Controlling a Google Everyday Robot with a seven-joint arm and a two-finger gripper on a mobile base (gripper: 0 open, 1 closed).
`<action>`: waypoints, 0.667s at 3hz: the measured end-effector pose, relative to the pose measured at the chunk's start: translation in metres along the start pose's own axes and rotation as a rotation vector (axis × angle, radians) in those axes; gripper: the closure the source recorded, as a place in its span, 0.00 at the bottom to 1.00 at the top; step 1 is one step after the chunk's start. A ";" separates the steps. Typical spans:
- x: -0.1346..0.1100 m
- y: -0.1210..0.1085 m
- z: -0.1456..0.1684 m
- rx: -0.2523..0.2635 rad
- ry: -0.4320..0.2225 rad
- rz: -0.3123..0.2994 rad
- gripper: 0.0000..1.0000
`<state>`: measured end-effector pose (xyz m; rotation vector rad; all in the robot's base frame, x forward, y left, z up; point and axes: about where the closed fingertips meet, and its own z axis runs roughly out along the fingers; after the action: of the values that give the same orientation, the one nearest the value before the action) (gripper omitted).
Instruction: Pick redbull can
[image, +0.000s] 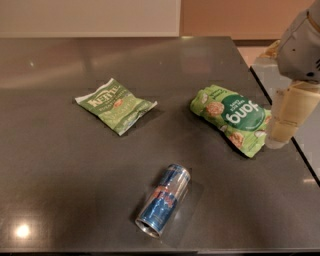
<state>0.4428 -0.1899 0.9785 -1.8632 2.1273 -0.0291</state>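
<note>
The redbull can (163, 200), blue and silver with a red logo, lies on its side on the dark table (60, 165), near the front edge at the middle. Its open silver end points toward the front left. My gripper (284, 127) hangs at the right edge of the view, over the right end of a green snack bag, well to the upper right of the can and apart from it.
A green Kettle chip bag (116, 105) lies flat left of centre. A second green snack bag (232, 118) lies at the right, partly under the gripper. The table's right edge (280, 125) runs just behind the gripper.
</note>
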 end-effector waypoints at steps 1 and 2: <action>-0.031 0.006 0.008 -0.033 -0.042 -0.110 0.00; -0.065 0.024 0.023 -0.087 -0.097 -0.242 0.00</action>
<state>0.4322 -0.1188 0.9656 -2.1176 1.8568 0.0991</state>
